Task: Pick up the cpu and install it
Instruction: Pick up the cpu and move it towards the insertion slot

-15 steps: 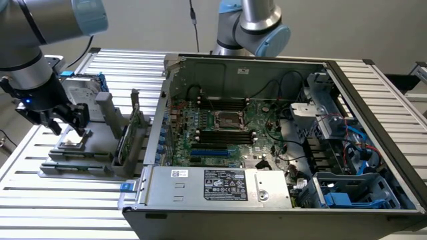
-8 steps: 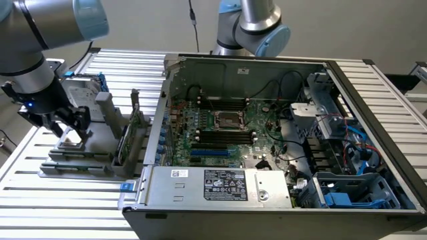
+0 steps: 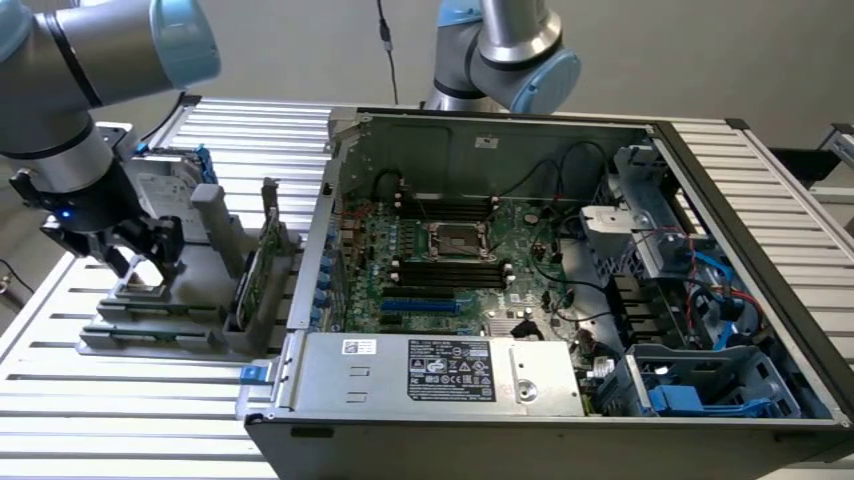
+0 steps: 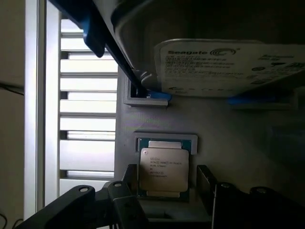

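Our black two-fingered gripper stands wide and empty astride the small square silver-topped cpu, unlifted in its grey holder at nine o'clock from the open black computer case, so we have grasping and installing left.

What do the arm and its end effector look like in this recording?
The arm has silver-grey tubes with light blue joint caps. The end effector is black, with dark linkage fingers and a small blue light on its body.
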`<state>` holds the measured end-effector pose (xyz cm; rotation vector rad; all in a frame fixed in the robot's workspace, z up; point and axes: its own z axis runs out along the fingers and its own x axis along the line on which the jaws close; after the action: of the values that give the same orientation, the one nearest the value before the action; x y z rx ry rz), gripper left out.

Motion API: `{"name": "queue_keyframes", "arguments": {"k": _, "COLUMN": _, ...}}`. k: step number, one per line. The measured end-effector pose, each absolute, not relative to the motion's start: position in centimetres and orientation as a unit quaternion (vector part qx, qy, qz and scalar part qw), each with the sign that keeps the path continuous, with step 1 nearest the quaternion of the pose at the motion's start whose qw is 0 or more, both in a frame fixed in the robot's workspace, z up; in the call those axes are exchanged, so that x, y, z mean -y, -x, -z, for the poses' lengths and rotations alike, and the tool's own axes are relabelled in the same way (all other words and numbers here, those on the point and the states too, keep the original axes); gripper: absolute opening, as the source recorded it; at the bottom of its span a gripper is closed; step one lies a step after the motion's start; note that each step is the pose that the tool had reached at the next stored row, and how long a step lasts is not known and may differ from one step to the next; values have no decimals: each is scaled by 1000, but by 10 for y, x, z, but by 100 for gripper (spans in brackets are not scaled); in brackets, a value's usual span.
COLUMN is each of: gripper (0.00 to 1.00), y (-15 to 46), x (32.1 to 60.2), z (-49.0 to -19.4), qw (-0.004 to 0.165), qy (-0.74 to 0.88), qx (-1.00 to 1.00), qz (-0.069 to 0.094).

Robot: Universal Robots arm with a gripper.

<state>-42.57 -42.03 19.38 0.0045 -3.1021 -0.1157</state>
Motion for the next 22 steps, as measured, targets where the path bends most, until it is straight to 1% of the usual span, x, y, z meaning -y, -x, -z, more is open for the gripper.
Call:
{"name": "queue_keyframes", "arguments": {"k": 10, "gripper": 62, "y": 426, "x": 418, "z": -186, "qw": 26, "qy": -1, "qx": 999, "qz": 37}}
{"name": "queue_keyframes", "arguments": {"k": 22, "gripper": 62, "y": 425, "x": 416, "z": -183, "qw": 26, "qy": -1, "qx": 999, "qz": 37}}
